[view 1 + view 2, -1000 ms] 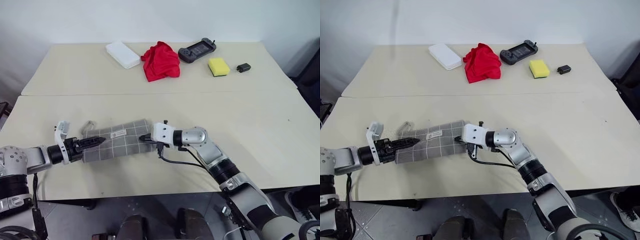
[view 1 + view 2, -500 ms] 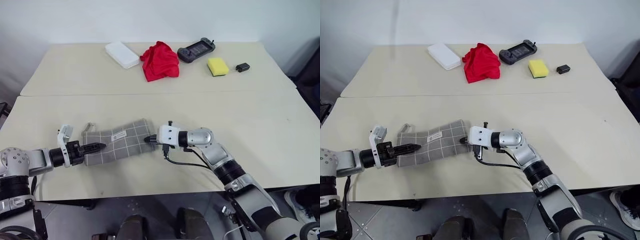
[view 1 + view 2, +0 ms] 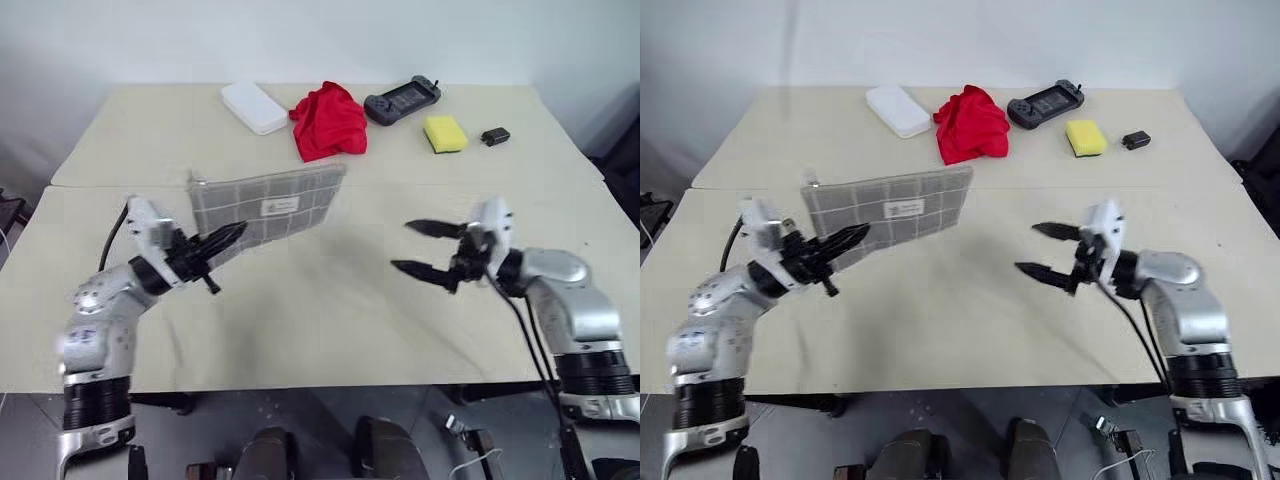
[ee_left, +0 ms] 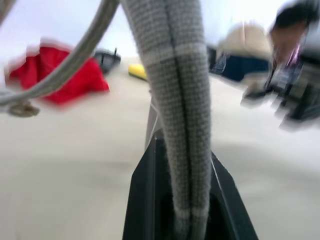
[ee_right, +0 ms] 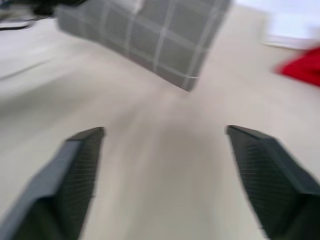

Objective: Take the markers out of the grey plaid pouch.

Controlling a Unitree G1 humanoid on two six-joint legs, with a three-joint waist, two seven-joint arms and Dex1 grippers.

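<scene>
Now our left gripper (image 3: pixel 222 240) pinches the grey plaid pouch (image 3: pixel 270 205) aloft at left-centre, our right gripper (image 3: pixel 430 250) spread empty; next, probably close it on the pouch's other end.

The grey plaid pouch (image 3: pixel 270 205) is coarse woven cloth, the table (image 3: pixel 330 300) smooth and matt, the red cloth (image 3: pixel 328 120) soft and crumpled.
</scene>
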